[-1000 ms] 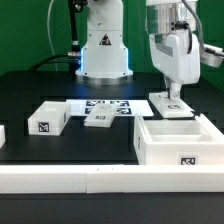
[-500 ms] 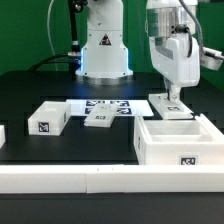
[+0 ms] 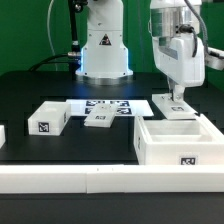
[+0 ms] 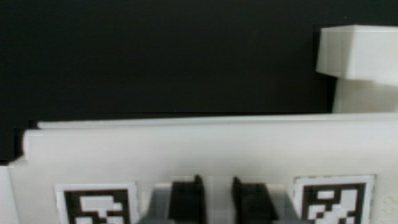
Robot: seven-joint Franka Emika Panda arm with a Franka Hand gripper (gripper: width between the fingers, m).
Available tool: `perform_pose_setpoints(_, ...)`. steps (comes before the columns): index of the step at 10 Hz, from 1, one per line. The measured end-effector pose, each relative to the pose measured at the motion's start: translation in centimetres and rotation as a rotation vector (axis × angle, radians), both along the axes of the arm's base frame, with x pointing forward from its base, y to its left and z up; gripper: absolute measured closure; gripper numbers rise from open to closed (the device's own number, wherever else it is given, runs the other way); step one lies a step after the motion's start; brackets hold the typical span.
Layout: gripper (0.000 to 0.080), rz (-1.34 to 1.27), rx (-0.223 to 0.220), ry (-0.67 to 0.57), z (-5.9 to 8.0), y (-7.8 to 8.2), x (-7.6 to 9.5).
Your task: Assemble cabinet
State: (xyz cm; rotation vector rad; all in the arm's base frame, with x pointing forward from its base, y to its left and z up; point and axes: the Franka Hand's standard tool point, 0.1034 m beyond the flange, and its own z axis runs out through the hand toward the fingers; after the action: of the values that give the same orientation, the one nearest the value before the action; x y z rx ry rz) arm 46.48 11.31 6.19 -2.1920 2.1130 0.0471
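The cabinet [image 3: 178, 143], a large open white box with a tag on its front, stands at the exterior view's right front. Just behind it a flat white panel [image 3: 170, 107] hangs in my gripper above the black table. My gripper [image 3: 177, 98] stands straight down, closed on this panel. In the wrist view the panel [image 4: 196, 150] fills the lower half with a tag on each side of my gripper [image 4: 215, 203]. The dark fingers [image 4: 185, 202] stand close together with a strip of the panel between them. Part of the cabinet [image 4: 365, 70] shows beyond.
A small tagged white block [image 3: 48, 118] and another [image 3: 98, 117] lie at the middle left. The marker board [image 3: 108, 104] lies behind them. A long white rail [image 3: 90, 181] runs along the front. The robot base [image 3: 103, 50] stands at the back.
My gripper and arm have shifted slightly toward the exterior view's right. The panel under it has shifted slightly with it.
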Motion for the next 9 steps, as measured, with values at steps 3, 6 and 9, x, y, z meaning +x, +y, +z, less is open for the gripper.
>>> perform_pose_setpoints(3, 0.0735, -0.001, 0.003, -0.006, 0.19, 0.06, 0.55)
perform_pose_setpoints(6, 0.0735, -0.009, 0.002, 0.002, 0.0, -0.28, 0.93)
perform_pose_setpoints(9, 0.0735, -0.043, 0.002, 0.005, -0.02, -0.12, 1.02)
